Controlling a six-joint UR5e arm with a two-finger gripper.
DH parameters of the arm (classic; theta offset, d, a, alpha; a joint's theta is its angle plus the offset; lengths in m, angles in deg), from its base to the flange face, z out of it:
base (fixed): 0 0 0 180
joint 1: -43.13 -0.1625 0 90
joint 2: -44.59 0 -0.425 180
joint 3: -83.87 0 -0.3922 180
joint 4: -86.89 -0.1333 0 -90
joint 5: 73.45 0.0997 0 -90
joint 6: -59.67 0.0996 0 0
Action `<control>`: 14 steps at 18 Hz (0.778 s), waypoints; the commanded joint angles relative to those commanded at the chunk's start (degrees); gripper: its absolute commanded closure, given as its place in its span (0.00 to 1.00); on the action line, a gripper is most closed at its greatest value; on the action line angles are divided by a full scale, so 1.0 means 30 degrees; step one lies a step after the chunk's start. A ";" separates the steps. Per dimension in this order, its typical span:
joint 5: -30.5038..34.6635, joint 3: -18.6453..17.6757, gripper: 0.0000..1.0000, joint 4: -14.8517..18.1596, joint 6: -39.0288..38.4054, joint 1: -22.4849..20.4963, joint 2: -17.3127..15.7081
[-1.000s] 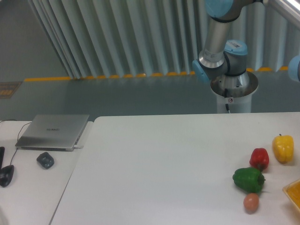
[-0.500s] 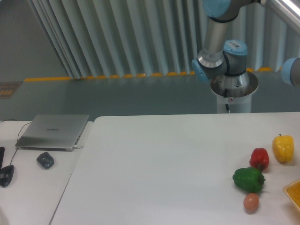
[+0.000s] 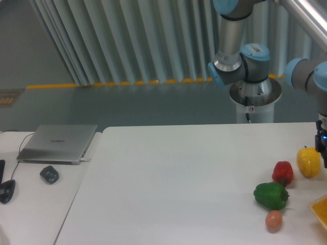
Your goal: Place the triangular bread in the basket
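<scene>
The fixed camera, the only view, shows no triangular bread anywhere: its place cannot be told, and it presumably lies beyond the right edge of the picture. Judged from its kind alone, a wedge of bread should be light, fairly soft and a little crumbly, so a gentle hold across its two flat faces, near the thick end, would suit better than pinching the thin tip.

Taking the yellow bell pepper [image 3: 308,162] as landmark, the basket [image 3: 320,209] shows only as a yellow corner below and to the right of it, cut by the picture's edge. A red pepper [image 3: 282,172] sits just left of it, a green pepper [image 3: 271,195] lower left, and a small egg-shaped item [image 3: 274,220] below that.

Only a dark sliver of the gripper [image 3: 321,142] enters just above and right of the yellow pepper; whether it is released, clenched or carrying anything cannot be told.
</scene>
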 joint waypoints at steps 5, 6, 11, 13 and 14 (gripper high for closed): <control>-0.0500 -0.0088 0.00 0.1428 0.0000 0.0058 -0.0146; -0.0500 -0.0146 0.00 0.2045 0.0058 0.0087 -0.0147; -0.0382 -0.0788 0.00 0.2373 0.0234 0.0381 -0.0293; -0.0383 -0.0995 0.00 0.2344 0.0234 0.0497 -0.0556; -0.0411 -0.0996 0.00 0.2344 0.0234 0.0556 -0.0586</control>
